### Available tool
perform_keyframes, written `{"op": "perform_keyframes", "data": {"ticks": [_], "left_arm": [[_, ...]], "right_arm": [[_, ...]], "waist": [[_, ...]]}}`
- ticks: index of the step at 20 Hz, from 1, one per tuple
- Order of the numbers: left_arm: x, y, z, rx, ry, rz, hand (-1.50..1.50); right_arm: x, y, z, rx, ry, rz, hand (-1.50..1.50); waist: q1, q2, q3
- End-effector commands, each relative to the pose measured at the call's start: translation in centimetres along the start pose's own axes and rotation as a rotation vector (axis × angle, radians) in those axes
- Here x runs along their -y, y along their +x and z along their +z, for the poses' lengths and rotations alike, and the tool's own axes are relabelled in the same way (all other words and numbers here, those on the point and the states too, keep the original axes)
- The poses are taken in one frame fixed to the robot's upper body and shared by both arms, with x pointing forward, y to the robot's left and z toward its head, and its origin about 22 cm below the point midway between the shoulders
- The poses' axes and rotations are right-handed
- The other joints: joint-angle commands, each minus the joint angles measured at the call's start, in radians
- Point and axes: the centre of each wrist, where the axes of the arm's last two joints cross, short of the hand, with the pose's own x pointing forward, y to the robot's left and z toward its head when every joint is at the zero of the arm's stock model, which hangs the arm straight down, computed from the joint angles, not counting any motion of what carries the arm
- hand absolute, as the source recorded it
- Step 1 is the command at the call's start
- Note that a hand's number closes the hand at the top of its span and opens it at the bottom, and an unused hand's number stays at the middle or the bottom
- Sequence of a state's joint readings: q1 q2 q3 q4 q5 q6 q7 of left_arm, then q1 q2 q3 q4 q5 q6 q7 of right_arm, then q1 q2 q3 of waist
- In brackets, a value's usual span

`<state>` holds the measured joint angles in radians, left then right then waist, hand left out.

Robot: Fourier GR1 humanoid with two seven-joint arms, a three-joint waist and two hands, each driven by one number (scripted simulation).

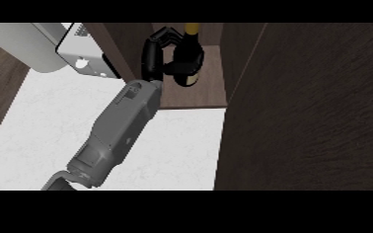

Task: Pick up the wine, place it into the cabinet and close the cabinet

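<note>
Left hand (pixel 151 54): black, reaching into the cabinet (pixel 212 86); its fingers (pixel 166 33) curl round the wine (pixel 192 49) and hold it.
Right hand: it does not show.
Wine place: inside the open cabinet, just above the brown shelf. I cannot tell if its bottom sits on the shelf.
Wine look: a dark bottle that stands nearly straight up, with a yellow top and a pale band low down. The hand hides some of its left side.
Grey machine (pixel 33 47): at the far left, smooth, with round corners.
White box (pixel 82 49): just beside the machine, flat, with small dark marks on it.
Counter (pixel 51 123): white with faint grey specks, like stone.
Forearm (pixel 120 128): grey, long and blocky; it comes up from the lower left to the cabinet.
Cabinet: dark brown wood, with straight walls and a flat shelf.
Wood panel (pixel 299 103): big and dark brown, with thin grain lines; it fills the right side.
</note>
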<state>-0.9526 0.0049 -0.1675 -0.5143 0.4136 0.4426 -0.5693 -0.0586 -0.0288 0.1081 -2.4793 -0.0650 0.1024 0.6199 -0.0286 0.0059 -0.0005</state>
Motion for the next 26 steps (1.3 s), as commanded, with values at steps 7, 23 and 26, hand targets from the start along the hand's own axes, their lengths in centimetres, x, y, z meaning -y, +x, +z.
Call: {"op": "perform_keyframes", "data": {"ticks": [7, 23, 26], "left_arm": [[0.1, 0.3, -1.9, 0.052, 0.072, -0.051, 1.50], [-1.4, -1.2, -1.6, -0.050, 0.158, 0.111, 1.50], [-1.5, -1.2, -1.7, -0.058, 0.146, 0.103, 1.50]], "right_arm": [[-0.8, 1.0, 1.1, 0.031, 0.040, -0.019, -1.50], [-0.5, 1.6, 1.5, 0.047, 0.055, -0.039, -1.50], [-0.4, 0.5, 0.9, 0.032, 0.055, -0.033, -1.50]], "waist": [[-0.017, 0.007, 0.000], [-0.037, 0.015, 0.000], [-0.032, 0.015, 0.000]]}}
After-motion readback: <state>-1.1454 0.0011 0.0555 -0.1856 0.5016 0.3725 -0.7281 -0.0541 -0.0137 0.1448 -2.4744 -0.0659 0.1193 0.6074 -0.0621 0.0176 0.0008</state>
